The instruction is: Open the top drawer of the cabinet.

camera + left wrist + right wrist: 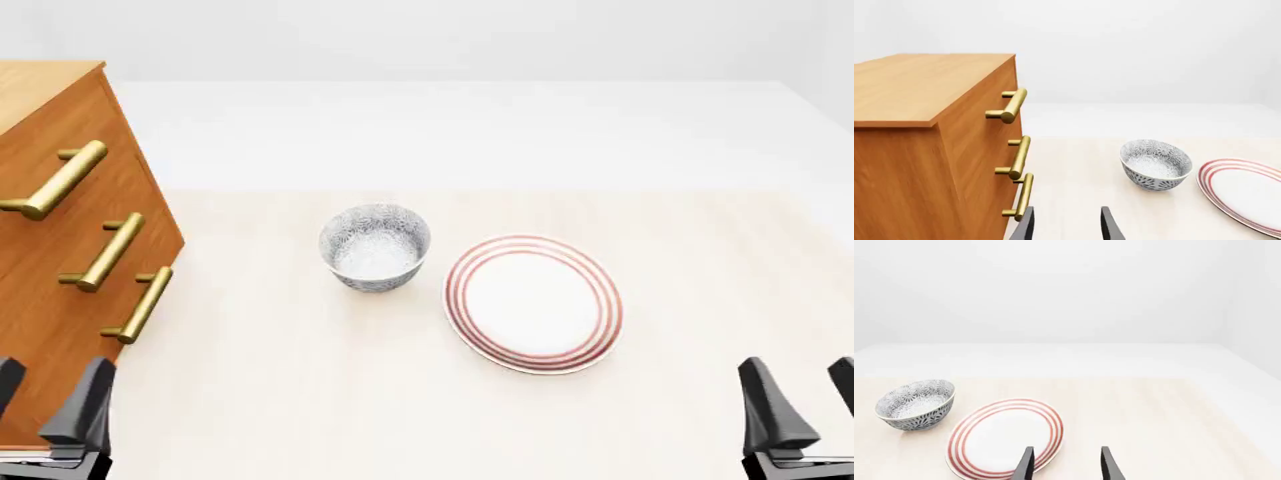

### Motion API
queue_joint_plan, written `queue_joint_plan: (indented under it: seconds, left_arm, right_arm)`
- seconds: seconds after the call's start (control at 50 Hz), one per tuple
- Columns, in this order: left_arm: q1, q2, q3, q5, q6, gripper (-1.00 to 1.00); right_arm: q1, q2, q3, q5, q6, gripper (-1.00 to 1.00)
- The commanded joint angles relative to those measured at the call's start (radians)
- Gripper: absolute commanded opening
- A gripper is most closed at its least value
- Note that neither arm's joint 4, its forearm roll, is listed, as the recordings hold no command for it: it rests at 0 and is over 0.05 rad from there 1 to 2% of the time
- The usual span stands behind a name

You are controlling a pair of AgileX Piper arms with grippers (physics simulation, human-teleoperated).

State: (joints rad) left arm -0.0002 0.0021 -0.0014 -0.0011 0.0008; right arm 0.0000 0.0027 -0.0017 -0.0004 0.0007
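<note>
The cabinet (54, 260) is standing at the left edge of the front view, its three drawers all sitting flush. The top drawer (83, 150) is lying closed in the upper left, its brass handle (54, 180) untouched. The left gripper (47, 400) is hanging at the lower left corner just before the cabinet's base, fingers spread and holding nothing. The right gripper (801, 400) is waiting at the lower right, likewise released and empty. A patterned bowl (375, 247) and a red-ringed plate (534, 303) are resting side by side mid-frame on the table (334, 400).
</note>
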Motion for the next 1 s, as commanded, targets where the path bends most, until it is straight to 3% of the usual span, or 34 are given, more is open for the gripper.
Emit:
queue_joint_plan:
  seconds: [0.02,0.3,0.32,0.34,0.54,0.78,0.84,1.0]
  left_arm:
    - [0.000,0.005,-0.003,-0.002,0.007,1.00]
    - [0.001,0.045,-0.003,-0.026,0.025,1.00]
    - [-0.026,0.085,-0.057,-0.009,0.054,1.00]
    - [0.001,0.004,-0.005,0.002,-0.002,1.00]
    - [0.008,0.001,-0.010,0.000,0.018,1.00]
    - [0.001,0.190,-0.068,-0.079,0.161,1.00]
    - [0.032,0.282,-0.077,-0.123,0.209,1.00]
    - [0.038,0.264,-0.171,-0.020,0.293,1.00]
  right_arm:
    - [0.000,0.003,-0.003,0.000,-0.001,1.00]
    - [0.001,0.002,-0.004,0.003,-0.001,1.00]
    - [0.000,0.002,-0.003,0.001,-0.002,1.00]
    - [0.000,0.002,-0.003,0.001,-0.002,1.00]
    - [0.000,0.002,-0.003,0.000,-0.002,1.00]
    - [0.000,0.002,-0.003,0.000,-0.002,1.00]
    - [0.001,0.002,-0.003,0.000,-0.002,1.00]
    - [0.000,0.002,-0.003,0.000,-0.002,1.00]
